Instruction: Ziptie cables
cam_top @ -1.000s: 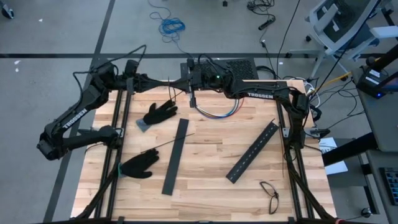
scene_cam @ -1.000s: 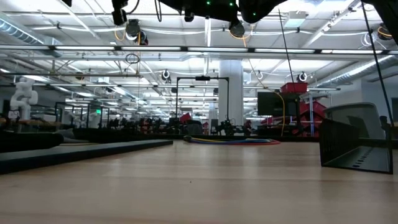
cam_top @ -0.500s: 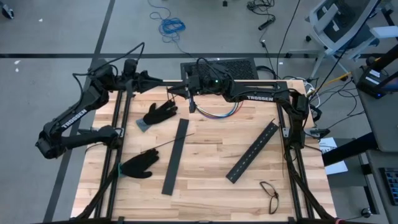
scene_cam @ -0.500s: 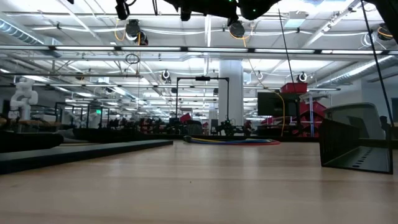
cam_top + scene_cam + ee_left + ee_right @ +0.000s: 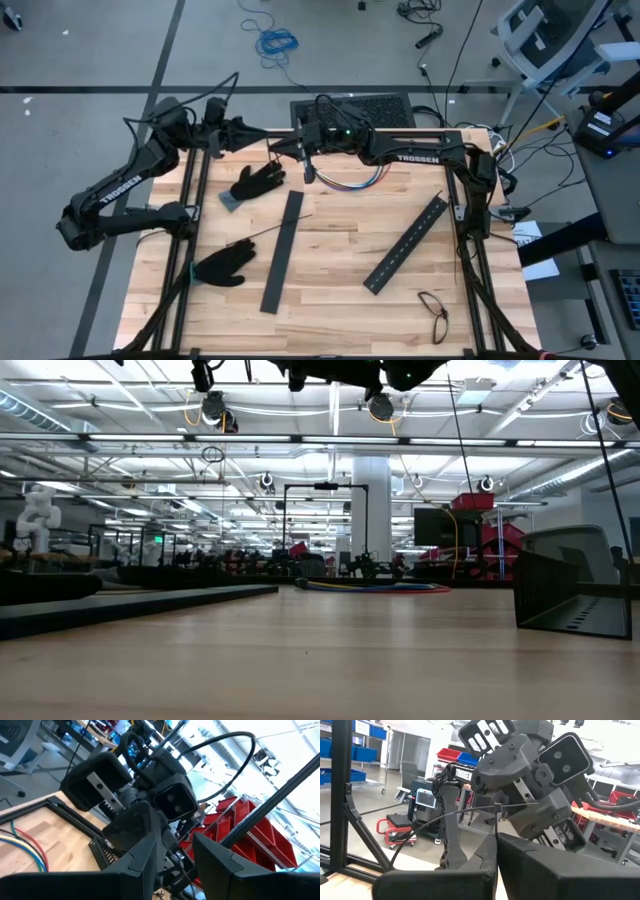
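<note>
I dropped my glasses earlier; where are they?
In the high view, the eyeglasses lie on the table's near right corner, just past the right black bar's lower end.

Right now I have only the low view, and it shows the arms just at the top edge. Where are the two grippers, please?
Observer: Both are raised over the far edge of the table; the left gripper and right gripper face each other closely.
Operator: Is the right one open?
Observer: No, it is shut; a thin dark strip runs from the left gripper toward it.
Operator: And the cables?
Observer: The cables lie on the table near its far edge, by the right arm.
</note>
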`<action>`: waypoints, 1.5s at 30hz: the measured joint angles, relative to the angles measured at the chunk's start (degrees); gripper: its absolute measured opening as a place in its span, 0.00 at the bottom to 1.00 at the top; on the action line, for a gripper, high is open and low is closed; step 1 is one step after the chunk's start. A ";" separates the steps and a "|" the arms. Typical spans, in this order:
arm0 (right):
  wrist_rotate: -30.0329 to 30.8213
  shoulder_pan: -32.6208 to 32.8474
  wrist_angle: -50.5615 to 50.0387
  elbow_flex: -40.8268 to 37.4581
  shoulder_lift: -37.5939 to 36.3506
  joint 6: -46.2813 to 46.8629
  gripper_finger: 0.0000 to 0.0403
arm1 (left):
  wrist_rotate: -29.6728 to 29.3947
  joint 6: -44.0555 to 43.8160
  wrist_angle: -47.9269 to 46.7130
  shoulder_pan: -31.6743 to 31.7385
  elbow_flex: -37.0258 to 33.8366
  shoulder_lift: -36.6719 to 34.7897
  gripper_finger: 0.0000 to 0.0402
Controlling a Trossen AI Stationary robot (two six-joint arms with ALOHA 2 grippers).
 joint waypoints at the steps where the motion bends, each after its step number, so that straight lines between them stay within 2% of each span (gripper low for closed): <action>1: 0.00 0.02 0.25 0.00 0.02 0.00 0.00 | 0.00 0.00 0.13 0.00 0.00 0.12 0.31; 24: -0.02 -0.01 0.15 0.00 0.02 0.30 0.00 | -0.63 -3.04 0.42 -2.34 0.00 0.46 0.30; 29: -0.02 -0.05 0.19 0.00 0.02 0.20 0.00 | -0.60 -3.12 1.01 -2.34 -0.02 0.46 0.22; 35: 0.00 -0.07 0.32 0.00 0.02 0.20 0.00 | -0.02 -2.55 0.90 -2.34 -0.01 0.46 0.02; 45: 0.02 -0.07 0.34 0.00 0.04 0.80 0.00 | -0.73 -2.64 0.96 -2.32 0.00 0.46 0.00</action>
